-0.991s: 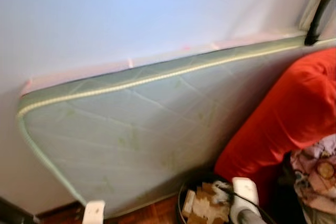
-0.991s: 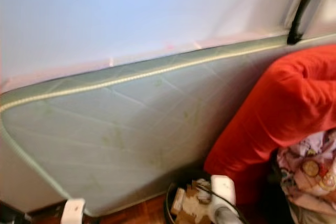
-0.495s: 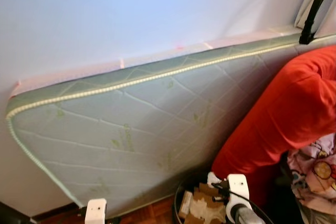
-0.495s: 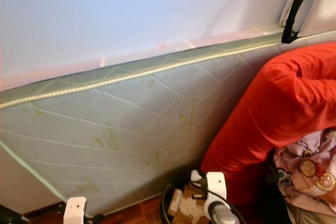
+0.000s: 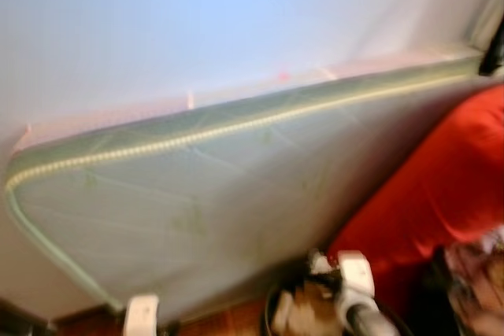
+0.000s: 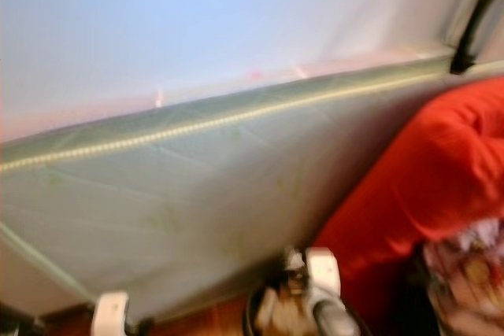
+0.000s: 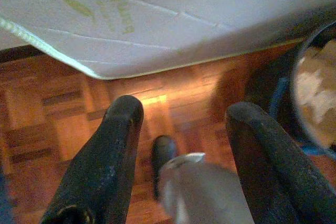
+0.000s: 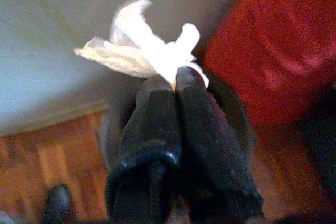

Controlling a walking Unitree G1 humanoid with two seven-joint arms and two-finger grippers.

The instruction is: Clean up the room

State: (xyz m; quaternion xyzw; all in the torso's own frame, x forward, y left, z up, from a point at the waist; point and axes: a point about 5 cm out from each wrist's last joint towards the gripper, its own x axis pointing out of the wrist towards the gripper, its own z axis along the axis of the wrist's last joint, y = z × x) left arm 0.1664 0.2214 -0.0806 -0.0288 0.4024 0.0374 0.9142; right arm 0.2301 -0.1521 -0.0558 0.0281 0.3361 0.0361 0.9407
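My right pincer [image 8: 176, 80] pinching white tissue [image 8: 142, 51] above dark bin [image 8: 231, 108]; thin grip, may miss rim, land on floor; left pincer [image 7: 181, 129] spread, idle.

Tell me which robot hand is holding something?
The right gripper: its fingers pinch a white crumpled tissue. The left gripper is open, holding nothing.

Head stereo pair looks fwd and down, close to mattress [image 5: 205, 194] leaning on wall [image 5: 197, 21]; both eyes blurred, share mattress, red cushion [image 6: 441, 186], bin [image 5: 315, 316]. L wrist cam looks down along its fingers at parquet floor [image 7: 47, 108]. R wrist cam looks down over bin.
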